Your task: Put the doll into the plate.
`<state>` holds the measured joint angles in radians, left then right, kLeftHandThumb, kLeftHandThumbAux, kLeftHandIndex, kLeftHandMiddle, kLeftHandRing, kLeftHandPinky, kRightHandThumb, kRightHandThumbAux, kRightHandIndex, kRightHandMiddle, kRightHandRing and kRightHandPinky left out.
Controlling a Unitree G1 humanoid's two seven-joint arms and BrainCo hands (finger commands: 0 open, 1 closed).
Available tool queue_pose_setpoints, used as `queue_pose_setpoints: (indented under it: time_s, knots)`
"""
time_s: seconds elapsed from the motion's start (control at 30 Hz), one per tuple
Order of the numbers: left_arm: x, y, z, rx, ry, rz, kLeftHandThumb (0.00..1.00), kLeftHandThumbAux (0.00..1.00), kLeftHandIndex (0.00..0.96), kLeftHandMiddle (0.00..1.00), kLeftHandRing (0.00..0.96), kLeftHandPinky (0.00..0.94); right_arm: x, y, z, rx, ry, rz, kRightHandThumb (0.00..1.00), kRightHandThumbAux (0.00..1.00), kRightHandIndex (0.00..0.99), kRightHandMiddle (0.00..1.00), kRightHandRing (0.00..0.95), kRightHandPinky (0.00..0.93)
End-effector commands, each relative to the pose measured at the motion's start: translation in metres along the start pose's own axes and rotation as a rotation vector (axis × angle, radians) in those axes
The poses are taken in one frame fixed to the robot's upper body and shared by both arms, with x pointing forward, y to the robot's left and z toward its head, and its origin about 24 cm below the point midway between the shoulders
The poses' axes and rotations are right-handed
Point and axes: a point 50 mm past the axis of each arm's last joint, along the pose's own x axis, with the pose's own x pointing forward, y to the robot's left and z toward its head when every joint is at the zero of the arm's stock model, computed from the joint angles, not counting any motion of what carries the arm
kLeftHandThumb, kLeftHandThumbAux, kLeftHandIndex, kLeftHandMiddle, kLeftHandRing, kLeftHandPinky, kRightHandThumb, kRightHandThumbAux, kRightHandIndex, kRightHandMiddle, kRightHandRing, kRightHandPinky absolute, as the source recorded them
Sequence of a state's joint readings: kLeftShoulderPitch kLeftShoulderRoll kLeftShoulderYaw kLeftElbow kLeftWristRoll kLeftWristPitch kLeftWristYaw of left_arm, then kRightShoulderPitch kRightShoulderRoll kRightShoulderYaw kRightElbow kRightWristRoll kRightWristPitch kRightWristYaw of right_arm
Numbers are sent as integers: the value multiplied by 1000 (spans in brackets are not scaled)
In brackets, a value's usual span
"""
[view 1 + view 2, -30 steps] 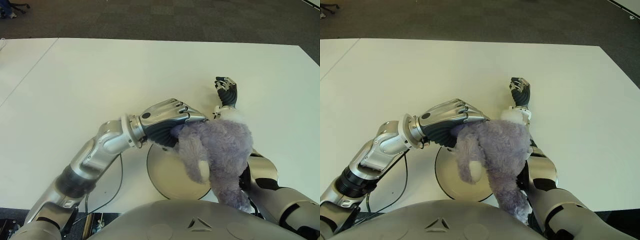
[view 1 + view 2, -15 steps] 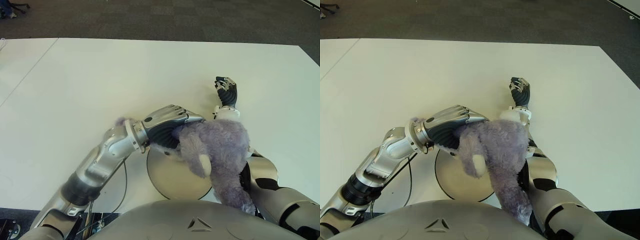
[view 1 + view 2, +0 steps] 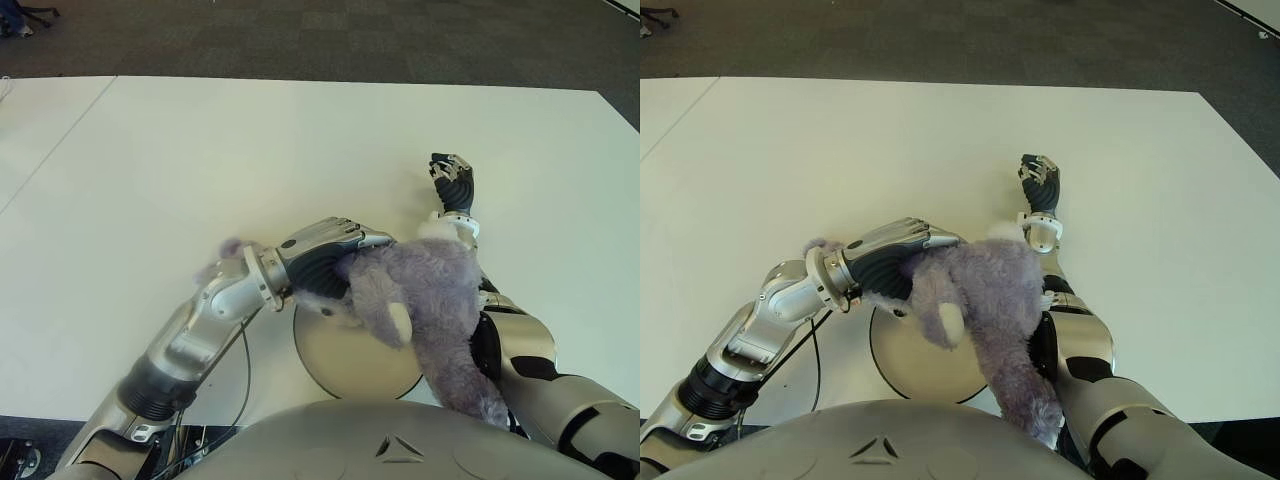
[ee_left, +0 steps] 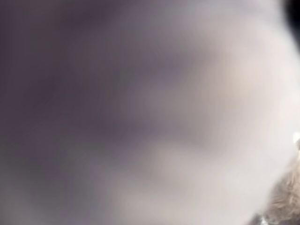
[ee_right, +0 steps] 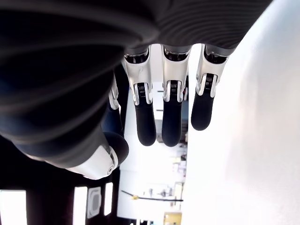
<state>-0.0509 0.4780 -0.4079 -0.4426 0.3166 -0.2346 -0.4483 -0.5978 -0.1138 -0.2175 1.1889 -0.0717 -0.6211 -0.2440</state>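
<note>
A fluffy purple doll (image 3: 432,298) hangs over the right side of a round cream plate (image 3: 335,362) near the table's front edge. My left hand (image 3: 335,256) is shut on the doll's upper end, just above the plate's far rim. Blurred purple-grey fur (image 4: 140,112) fills the left wrist view. My right hand (image 3: 455,181) shows on the white table (image 3: 250,150) beyond the doll, on its right side. In the right wrist view its fingers (image 5: 172,123) hang relaxed and hold nothing. The doll's lower end is draped against my right forearm.
A black cable (image 3: 238,372) loops on the table by my left forearm, left of the plate. A seam (image 3: 60,142) runs across the table's far left. Dark carpet (image 3: 320,40) lies past the far edge.
My left hand has turned a little and sunk a little with the doll. The doll has swung left and lower over the plate. The right hand has not moved.
</note>
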Motion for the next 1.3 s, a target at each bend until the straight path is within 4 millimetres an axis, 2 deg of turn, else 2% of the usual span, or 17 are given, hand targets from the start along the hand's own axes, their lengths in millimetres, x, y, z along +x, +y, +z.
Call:
queue_pose_setpoints:
  time_s: [0.03, 0.07, 0.13, 0.17, 0.2, 0.23, 0.33, 0.67, 0.87, 1.0, 1.13, 1.3]
  knots:
    - [-13, -2, -12, 12, 50, 6, 282, 445, 137, 307, 304, 287, -104, -11, -108, -73, 506, 16, 667, 743, 400, 303, 287, 271]
    - [-15, -2, -12, 16, 59, 0, 268, 438, 124, 278, 280, 265, -103, -12, -108, -69, 507, 13, 667, 743, 400, 303, 287, 272]
    - [-17, -3, -12, 24, 73, -12, 203, 406, 39, 139, 117, 72, -103, -12, -108, -65, 509, 8, 667, 743, 400, 306, 292, 278]
    - [-17, -2, -13, 28, 81, -25, 198, 404, 32, 130, 104, 56, -103, -12, -109, -66, 514, 3, 667, 743, 400, 306, 292, 279]
    - [-17, -2, -13, 30, 85, -33, 174, 380, 8, 66, 27, 14, -103, -13, -109, -68, 518, 1, 668, 743, 399, 308, 296, 287]
    - [-18, -2, -14, 29, 87, -40, 168, 374, 1, 49, 8, 3, -103, -13, -109, -69, 520, -1, 668, 743, 399, 309, 297, 289]
    - [-18, -1, -15, 20, 81, -56, 162, 348, 0, 5, 0, 0, -103, -13, -109, -70, 519, -5, 670, 743, 398, 310, 304, 298]
    - [-25, 20, -11, 2, 23, -113, 178, 256, 0, 0, 0, 0, -101, -10, -106, -35, 494, -13, 672, 742, 399, 288, 294, 270]
    - [-27, 26, -11, -44, -7, -181, 171, 236, 0, 0, 0, 0, -102, -11, -106, -47, 485, -19, 678, 740, 405, 305, 299, 281]
    - [-27, 37, -20, -85, -19, -247, 161, 242, 0, 0, 0, 0, -103, -14, -107, -101, 487, -14, 677, 739, 406, 312, 303, 275]
    - [-28, 38, -25, -94, -6, -277, 162, 248, 0, 0, 0, 0, -103, -14, -107, -133, 486, -13, 674, 740, 404, 312, 303, 290]
    - [-29, 29, -29, -108, 33, -298, 201, 225, 0, 0, 0, 0, -103, -14, -108, -153, 492, 5, 667, 743, 400, 315, 305, 305]
